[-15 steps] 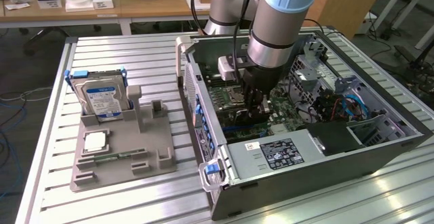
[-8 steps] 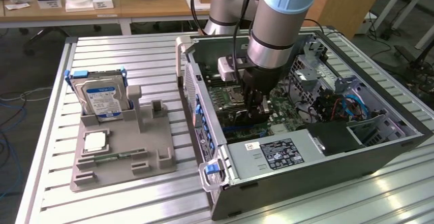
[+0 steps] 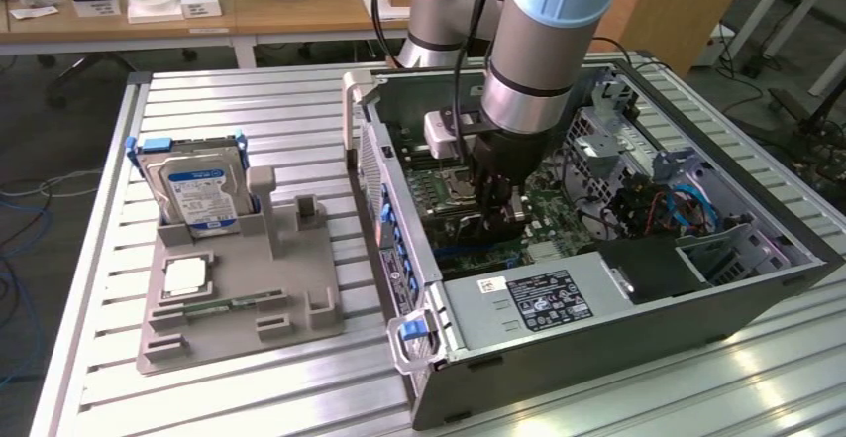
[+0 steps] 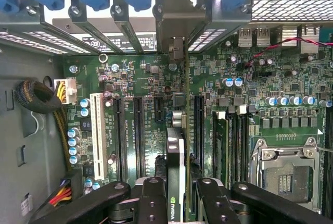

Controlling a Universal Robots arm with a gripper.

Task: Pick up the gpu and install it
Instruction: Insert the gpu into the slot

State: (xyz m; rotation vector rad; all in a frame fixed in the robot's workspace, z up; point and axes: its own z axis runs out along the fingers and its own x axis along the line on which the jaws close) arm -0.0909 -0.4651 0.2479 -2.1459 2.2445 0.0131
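Over the green motherboard, my tool clamped the thin green-and-black gpu edge-on; slight tilt risked missing the slot.

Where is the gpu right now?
The gpu is clamped edge-on in the gripper, inside the open computer case above the motherboard's expansion slots, its bracket toward the rear slot covers.
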